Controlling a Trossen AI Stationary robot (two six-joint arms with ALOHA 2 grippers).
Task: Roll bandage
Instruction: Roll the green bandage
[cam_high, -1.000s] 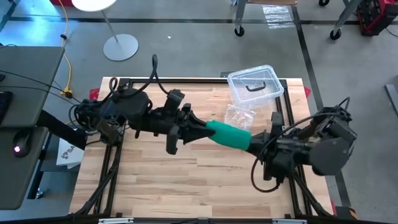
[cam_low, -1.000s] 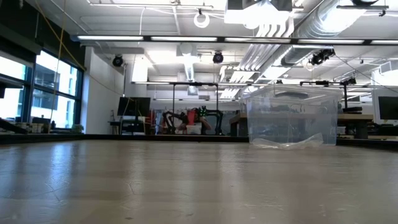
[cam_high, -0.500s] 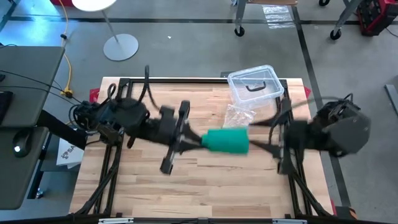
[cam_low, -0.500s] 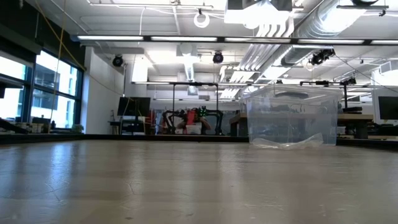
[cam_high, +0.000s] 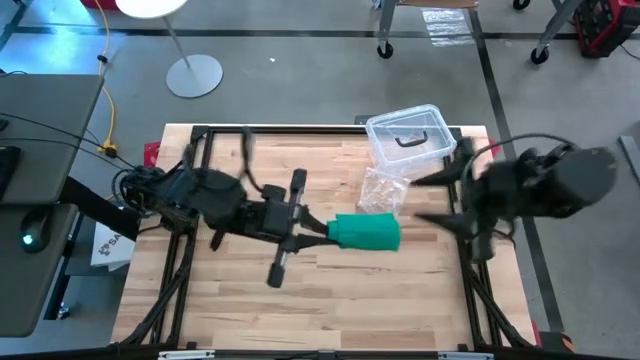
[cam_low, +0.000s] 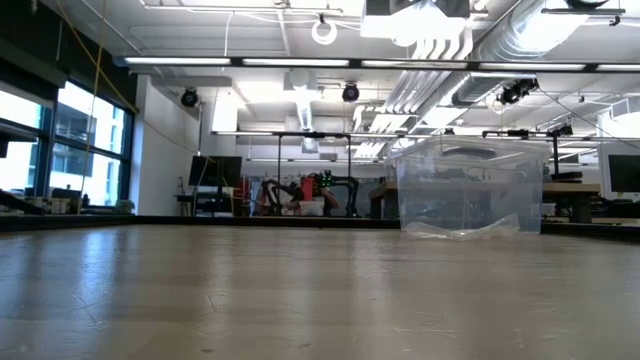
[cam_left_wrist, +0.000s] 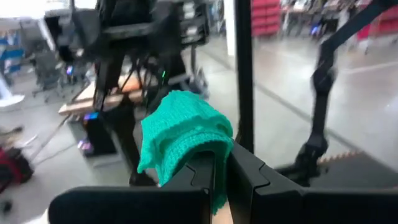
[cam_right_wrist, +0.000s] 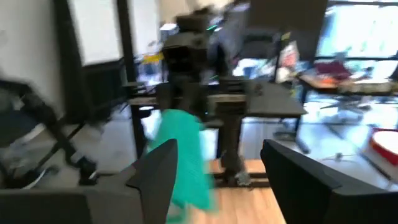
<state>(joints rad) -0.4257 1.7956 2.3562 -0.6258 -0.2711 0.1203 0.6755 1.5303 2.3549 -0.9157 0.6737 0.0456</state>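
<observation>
Left claw (cam_high: 328, 231) is clamped on the near end of the bandage (cam_high: 366, 231), a stubby green roll held above the middle of the counter (cam_high: 340, 300); in the left wrist view the two dark fingers (cam_left_wrist: 244, 171) pinch together with the knitted green fabric bunched between and above them. Right claw (cam_high: 428, 197) stands off to the right of the roll, apart from it, its fingers spread wide with nothing between them — the right wrist view shows the gap plainly, with the bandage hanging beyond it.

Pale wood planks make up the counter, framed by black rails. Toward its far right corner sits a clear plastic box (cam_high: 410, 138) with a black handle on its lid, and just in front of that lies a crinkly clear bag (cam_high: 383, 187). From the low view the wood runs flat and bare up to the box (cam_low: 468, 190), with the bag crumpled at its foot.

Around the counter the floor is grey concrete. A white lamp base (cam_high: 194, 75) stands beyond the far left corner, a yellow cable (cam_high: 108, 100) trails past it, and a dark desk (cam_high: 40, 190) sits to the left. The room behind is a wide workshop — exposed ducts and strip lights overhead, tall windows at one side, benches and other robot rigs in the distance.
</observation>
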